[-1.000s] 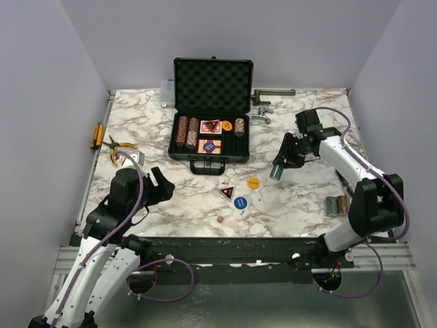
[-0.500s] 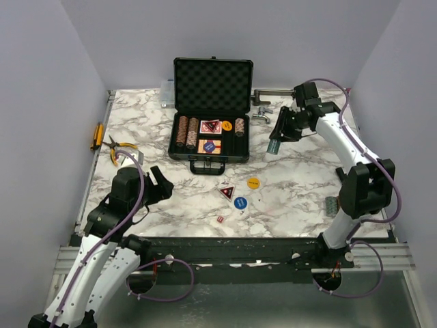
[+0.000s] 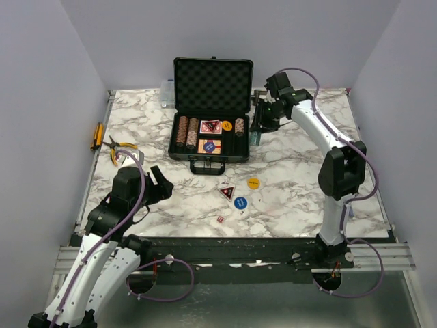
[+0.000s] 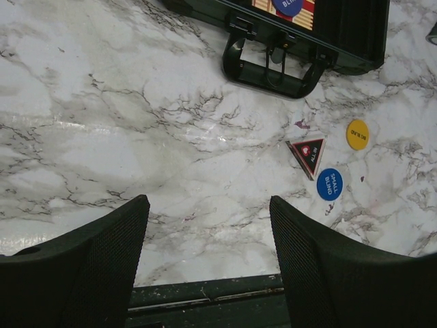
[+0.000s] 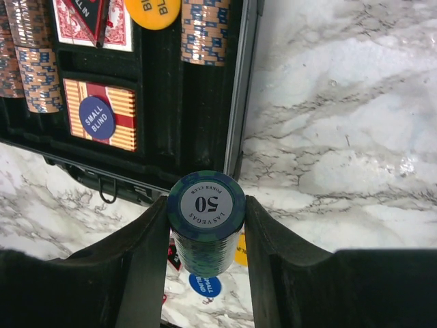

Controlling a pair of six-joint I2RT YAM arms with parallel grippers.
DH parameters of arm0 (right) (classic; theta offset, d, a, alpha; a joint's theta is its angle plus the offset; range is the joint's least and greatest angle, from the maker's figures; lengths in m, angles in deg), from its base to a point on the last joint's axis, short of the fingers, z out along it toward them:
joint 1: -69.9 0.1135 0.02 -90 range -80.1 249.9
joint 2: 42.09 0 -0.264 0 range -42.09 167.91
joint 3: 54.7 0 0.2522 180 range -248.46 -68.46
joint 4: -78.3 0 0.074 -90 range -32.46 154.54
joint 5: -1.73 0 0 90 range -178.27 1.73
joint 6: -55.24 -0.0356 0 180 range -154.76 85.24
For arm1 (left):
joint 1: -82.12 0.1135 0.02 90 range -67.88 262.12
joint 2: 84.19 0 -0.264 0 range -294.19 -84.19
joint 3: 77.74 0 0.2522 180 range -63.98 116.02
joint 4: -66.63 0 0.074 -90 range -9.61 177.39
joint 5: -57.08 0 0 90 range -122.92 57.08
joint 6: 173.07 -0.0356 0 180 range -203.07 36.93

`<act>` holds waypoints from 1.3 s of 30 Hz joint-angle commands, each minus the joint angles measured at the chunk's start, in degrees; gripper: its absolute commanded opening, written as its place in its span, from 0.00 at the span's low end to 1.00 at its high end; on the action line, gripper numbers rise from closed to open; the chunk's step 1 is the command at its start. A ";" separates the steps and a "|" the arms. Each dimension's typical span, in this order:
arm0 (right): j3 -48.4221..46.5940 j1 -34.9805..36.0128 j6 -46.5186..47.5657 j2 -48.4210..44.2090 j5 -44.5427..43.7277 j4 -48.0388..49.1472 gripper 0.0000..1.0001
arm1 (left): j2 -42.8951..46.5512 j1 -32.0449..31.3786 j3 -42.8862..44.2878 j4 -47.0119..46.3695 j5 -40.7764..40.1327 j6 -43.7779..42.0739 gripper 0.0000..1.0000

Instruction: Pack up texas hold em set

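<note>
In the right wrist view the briefcase [image 5: 242, 82] runs off the top and left edges. The teal chip stack [image 5: 206, 203] shows us its top face; its lower chips show between the fingers [image 5: 136, 266] of the right gripper [image 5: 207, 206], and it covers the edge of a yellow disc [image 5: 240, 251] and part of a blue disc [image 5: 205, 285] on the table. In the left wrist view the bottom edge cuts the fingers [image 4: 89, 266] of the left gripper [image 4: 208, 199], and we cannot name a dark shape [image 4: 433, 32] at the right edge. From above, the dice [image 3: 220, 219] are too small to read, and the briefcase lid hides part of the clear box [image 3: 166, 92].
</note>
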 commanded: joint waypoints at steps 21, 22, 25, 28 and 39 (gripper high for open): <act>-18.01 6.43 0.59 16.64 -5.89 -4.58 0.00 | 0.34 -0.34 -0.94 0.38 -1.35 0.30 0.71; -18.06 6.51 0.53 16.95 -5.96 -4.50 0.01 | 0.34 -0.32 -0.94 0.38 -1.35 0.29 0.71; -17.96 7.04 0.71 17.71 -6.42 -4.15 0.01 | 0.28 -0.30 -0.89 0.38 -1.27 0.21 0.71; -17.62 7.60 0.95 18.46 -7.18 -4.14 0.01 | 0.26 -0.34 -0.86 0.38 -1.15 0.21 0.71; -13.84 9.51 1.88 18.56 -9.49 -3.17 0.01 | 0.11 -0.25 -0.93 0.30 -0.99 0.21 0.71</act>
